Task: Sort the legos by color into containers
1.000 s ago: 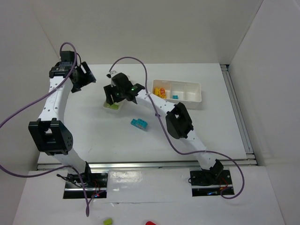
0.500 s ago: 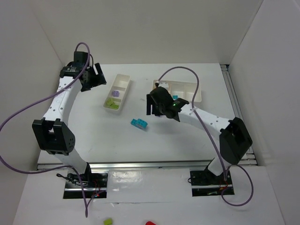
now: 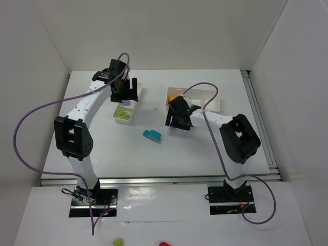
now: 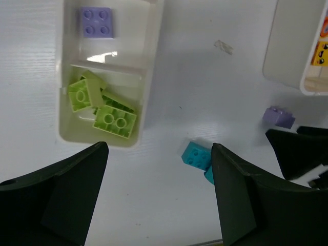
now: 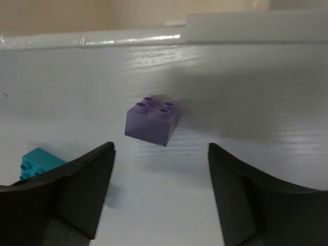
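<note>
one left tray is sitting left of centre toward the far edge of the bench; one right tray is sitting right of centre by the same edge. the left gripper is hovering above the near end of the left tray, its fingers standing spread wide and holding nothing. below it, one compartment is holding a purple brick and the next compartment a heap of pale green bricks. cyan bricks are lying pressed together on the bare bench near its middle, between the two trays and closer to the near edge. the right gripper is hanging low over the bench by the near left corner of the right tray, its fingers parted wide and gripping nothing. a loose purple brick is lying studs-up on the bench just beyond the gap between those fingers, touching neither. yellow and orange pieces are showing in the left end of the right tray.
</note>
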